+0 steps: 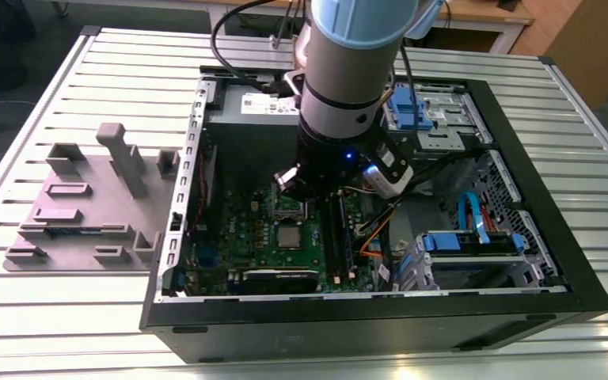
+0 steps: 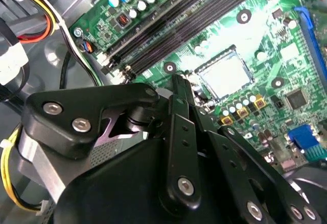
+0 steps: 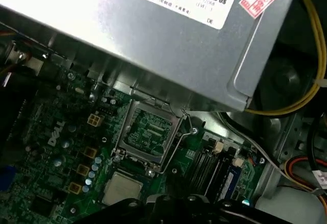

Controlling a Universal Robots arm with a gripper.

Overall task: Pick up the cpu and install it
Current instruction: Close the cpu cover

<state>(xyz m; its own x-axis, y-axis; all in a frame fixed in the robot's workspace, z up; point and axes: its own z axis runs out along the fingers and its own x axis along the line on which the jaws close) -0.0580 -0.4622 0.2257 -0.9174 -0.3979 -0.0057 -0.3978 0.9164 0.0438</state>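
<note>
The black linked-metal pincer point(image 2: 185, 88) hangs low inside the open black computer case point(image 1: 389, 321), over the green circuit board point(image 1: 249, 237). It is shut together; nothing shows clamped in it.

The cpu point(image 2: 225, 73), a small flat square chip with a pale silvery top, lies flat on the board inside a dark square surround, just beyond the pincer's tip and apart from it. In the exterior view it point(image 1: 288, 235) sits just past the pincer toward the case's near wall. In the first wrist view it point(image 3: 122, 188) lies directly beside the hinged metal socket frame point(image 3: 124, 129), which stands swung open with green board showing through its window.

The big grey metal box with a white label point(image 3: 153, 45) closes off the far side of the pincer; its lower edge hangs right over the open frame's free end, leaving little room there. Long black memory slots point(image 2: 168, 24) run close along 1 side of the cpu. 3 round mounting holes point(image 2: 244, 15) ring the chip, with bare board between them. Yellow wires point(image 3: 306, 81) curve past the grey box's corner, well clear of the chip.

Outside the case, at the exterior view's left, a grey moulded holder tray point(image 1: 72, 214) rests on the slatted metal table point(image 1: 72, 324), well apart from the pincer.
</note>
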